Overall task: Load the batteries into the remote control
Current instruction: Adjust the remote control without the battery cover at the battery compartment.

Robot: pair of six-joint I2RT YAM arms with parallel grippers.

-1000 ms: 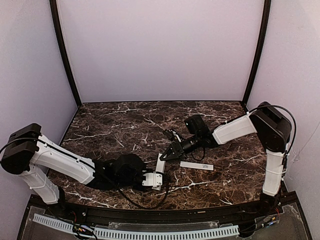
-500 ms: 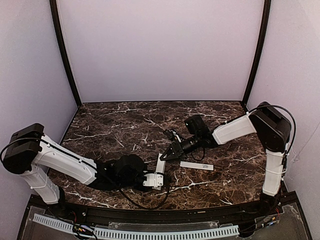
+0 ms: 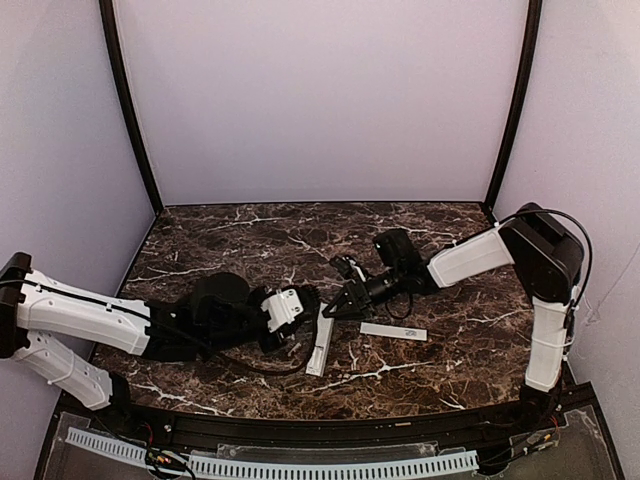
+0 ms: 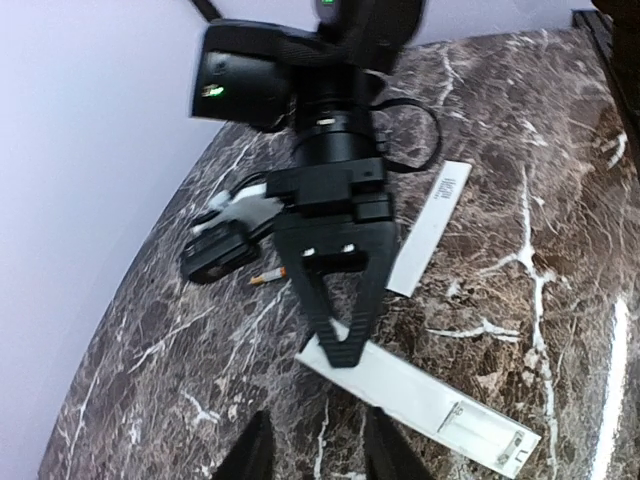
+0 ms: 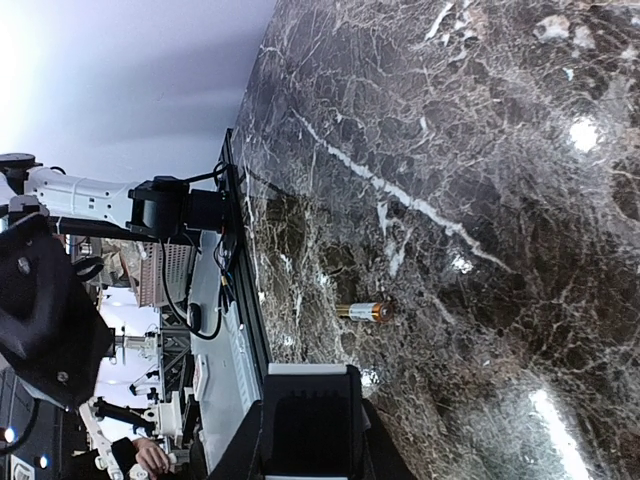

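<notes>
The white remote control (image 3: 319, 345) lies flat on the marble table, with its open battery bay (image 4: 490, 440) at the near end. My right gripper (image 3: 328, 312) is shut on the remote's far end, its black fingers meeting in a V (image 4: 340, 355). One battery (image 4: 268, 277) lies on the table just beyond that end; the right wrist view shows it as a gold and silver cylinder (image 5: 365, 311). My left gripper (image 3: 306, 300) hovers left of the remote's far end, open, with only table between its fingers (image 4: 255, 455).
The flat white cover strip (image 3: 393, 331) with small grey print lies right of the remote, also seen in the left wrist view (image 4: 430, 225). The right arm reaches in low from the right. Black frame posts and lilac walls close off the back and sides.
My left gripper has let go of the remote's near end, opened, and swung away to the left and back. The remote's near end now rests on the table. The right gripper has kept its place.
</notes>
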